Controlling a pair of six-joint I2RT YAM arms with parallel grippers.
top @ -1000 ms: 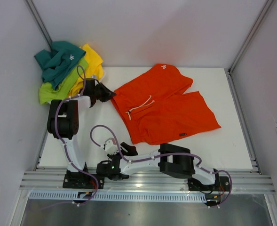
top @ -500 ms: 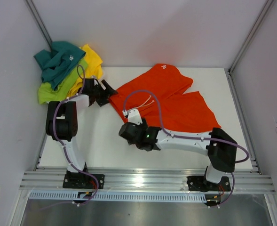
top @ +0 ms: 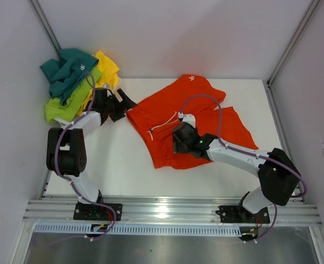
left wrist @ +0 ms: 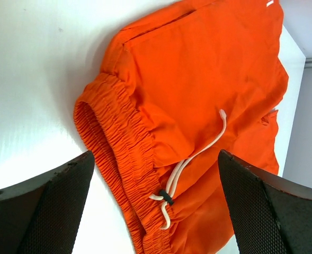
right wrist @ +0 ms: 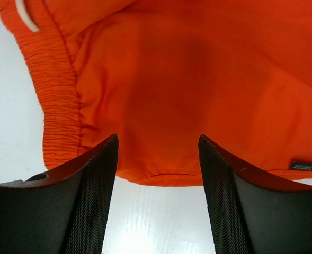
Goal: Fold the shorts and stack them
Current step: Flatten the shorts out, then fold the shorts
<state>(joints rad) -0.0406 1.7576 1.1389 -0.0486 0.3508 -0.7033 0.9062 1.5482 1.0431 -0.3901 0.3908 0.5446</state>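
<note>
Orange shorts [top: 197, 110] lie spread in the middle of the white table [top: 112, 165], waistband to the left, with a white drawstring [top: 163, 125]. My left gripper [top: 123, 106] stands open just off the waistband's far-left corner. In the left wrist view the gathered waistband [left wrist: 121, 159] and drawstring [left wrist: 198, 156] lie under the open left gripper [left wrist: 154, 159], which holds nothing. My right gripper [top: 177, 144] hovers over the shorts' near part. In the right wrist view it [right wrist: 157, 140] is open above the orange hem [right wrist: 161, 177], with nothing between its fingers [right wrist: 89, 196].
A pile of teal [top: 68, 69], lime green [top: 68, 102] and yellow [top: 108, 69] shorts sits at the back left corner. White walls and metal rails [top: 283, 126] close the table in. The aluminium base rail [top: 167, 209] runs along the near edge.
My left gripper has opened and let go of the waistband corner. My right arm has swung from the table's near edge up over the orange shorts, which lie much as before.
</note>
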